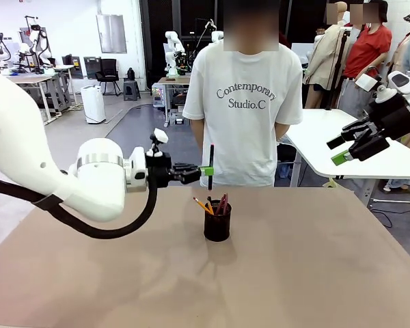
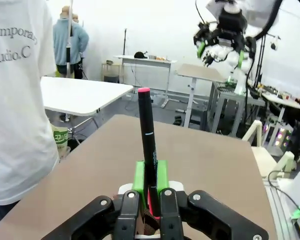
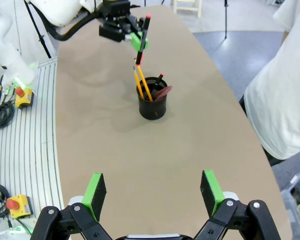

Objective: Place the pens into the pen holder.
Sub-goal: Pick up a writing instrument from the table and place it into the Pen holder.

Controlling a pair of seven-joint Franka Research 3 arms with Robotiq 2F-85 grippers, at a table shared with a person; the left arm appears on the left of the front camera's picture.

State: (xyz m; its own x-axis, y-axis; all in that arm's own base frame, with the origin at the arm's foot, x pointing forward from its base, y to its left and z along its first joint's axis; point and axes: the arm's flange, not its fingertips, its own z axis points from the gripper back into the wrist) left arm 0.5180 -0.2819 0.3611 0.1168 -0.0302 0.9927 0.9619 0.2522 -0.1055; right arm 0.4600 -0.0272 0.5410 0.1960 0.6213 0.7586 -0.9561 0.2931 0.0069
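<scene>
The pen holder (image 1: 217,223) stands mid-tabletop (image 1: 314,273), with the yellow pencil (image 1: 203,205) and the dark-red pen (image 1: 223,203) leaning inside it. Just above and beyond its rim, the left gripper (image 1: 206,169) has its fingers clamped on the black pen (image 1: 211,166), held upright. Recommended: centre the pen's lower end over the holder's open side, lower it vertically, and release once inside. Far right, the right gripper (image 1: 350,145) hangs raised with fingers apart.
</scene>
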